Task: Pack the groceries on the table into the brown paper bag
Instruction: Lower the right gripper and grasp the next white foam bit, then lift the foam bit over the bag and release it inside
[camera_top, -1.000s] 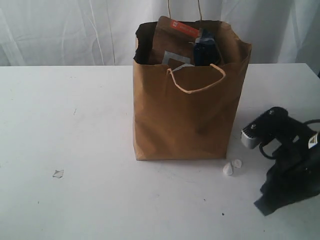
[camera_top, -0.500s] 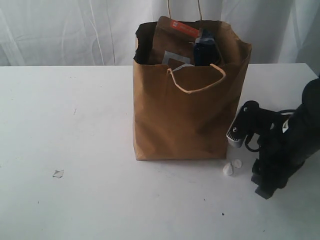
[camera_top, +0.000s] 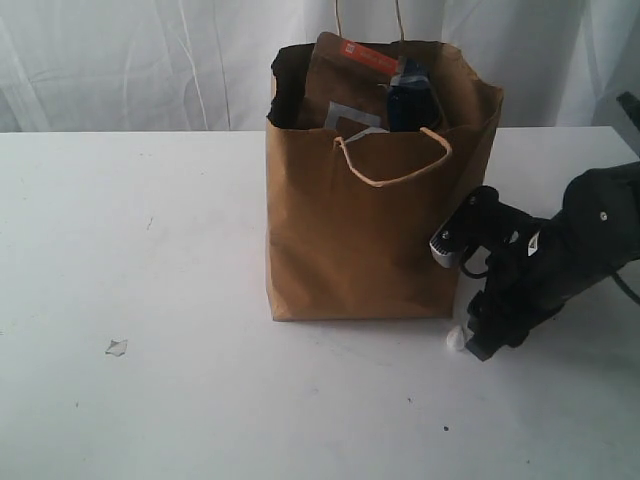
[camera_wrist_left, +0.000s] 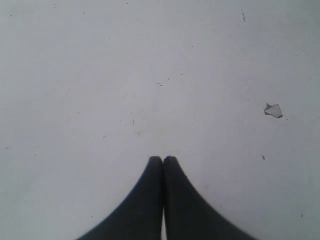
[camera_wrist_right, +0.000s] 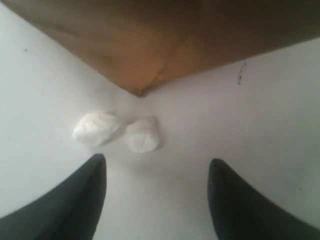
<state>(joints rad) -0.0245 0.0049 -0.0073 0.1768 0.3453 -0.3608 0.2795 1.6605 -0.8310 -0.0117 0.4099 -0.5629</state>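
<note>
- The brown paper bag stands upright on the table, a little right of the middle and well in from the far edge, with its mouth open at the top.
- Groceries stick up past the bag's rim. A brown foil pouch with an orange-red strip leans at the back, and a dark packet stands just beside it on the right. What lies deeper in the bag is hidden.
- One pale cord handle droops over the front face of the bag, and the other rises behind the rim.
- The right gripper sits low at the bag's near right bottom corner. Its fingers are spread apart and hold nothing. Whether the arm touches the paper cannot be told.
- Two small white lumps lie touching each other on the table, just beside that bag corner and just ahead of the gap between the right fingers.
- The left gripper has its tips pressed together with nothing between them. It is over plain white table top.
- A tiny pale flake lies off to one side of the left gripper, well apart from it.
- Left of the bag the white top runs wide and open to the table's edge, and a broad strip lies free in front of the bag.
- Right of the bag, the black arm fills most of the room out to the table's right edge.
- The table's far edge meets a white curtain well behind the bag.
</note>
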